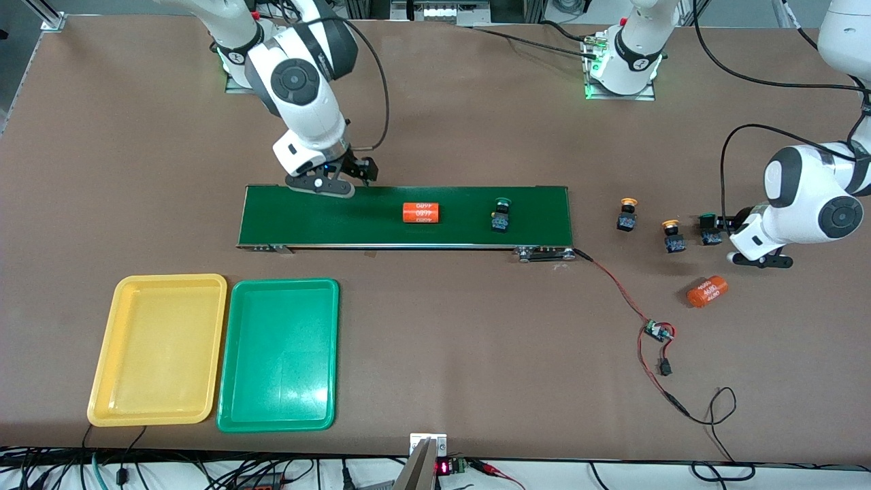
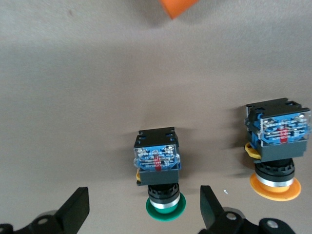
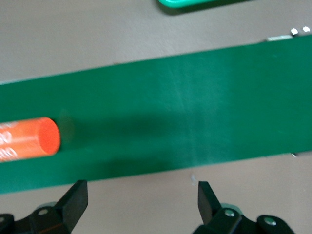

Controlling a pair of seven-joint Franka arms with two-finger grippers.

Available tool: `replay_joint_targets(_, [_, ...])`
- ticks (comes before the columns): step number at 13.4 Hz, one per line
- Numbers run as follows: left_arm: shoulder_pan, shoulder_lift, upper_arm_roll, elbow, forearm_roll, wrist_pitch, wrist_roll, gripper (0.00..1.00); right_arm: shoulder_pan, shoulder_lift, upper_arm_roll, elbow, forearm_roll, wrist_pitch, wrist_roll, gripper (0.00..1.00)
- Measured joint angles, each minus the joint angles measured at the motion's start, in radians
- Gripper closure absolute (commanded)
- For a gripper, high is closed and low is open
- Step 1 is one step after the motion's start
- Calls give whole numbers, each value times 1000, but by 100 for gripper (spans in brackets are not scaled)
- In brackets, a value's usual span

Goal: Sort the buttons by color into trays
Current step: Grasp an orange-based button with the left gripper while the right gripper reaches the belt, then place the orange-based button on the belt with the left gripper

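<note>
Front view, arms: the right gripper point(image 1: 338, 178) hangs over the edge of the long dark-green conveyor belt point(image 1: 326, 218) at the right arm's end; the left gripper point(image 1: 736, 235) sits low off the belt's left-arm end.
Front view, buttons: one green-capped black push-button point(image 1: 501, 216) stands on the belt beside an orange "4680" cylinder point(image 1: 421, 213); two yellow-capped buttons point(image 1: 627, 214) point(image 1: 674, 236) and a second green-capped button point(image 1: 709, 230) lie off that end, with another orange cylinder point(image 1: 708, 291).
Front view, trays: yellow plastic tray point(image 1: 109, 354) and green plastic tray point(image 1: 235, 354), both nearer the camera than the belt, appear empty.
Left wrist view: fingers point(image 2: 210, 207) spread wide, holding nothing, green cap point(image 2: 166, 206) between them.
Right wrist view: fingers point(image 3: 208, 197) wide apart over the belt point(image 3: 195, 122), holding nothing.
</note>
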Motion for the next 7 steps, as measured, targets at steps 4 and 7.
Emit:
replay_joint_targets(4, [2, 37, 0, -3, 1, 36, 0, 38, -3, 20, -13, 32, 0, 0, 0, 0])
replay_joint_targets(7, [2, 40, 0, 1, 1, 42, 1, 97, -5, 20, -14, 33, 0, 0, 0, 0])
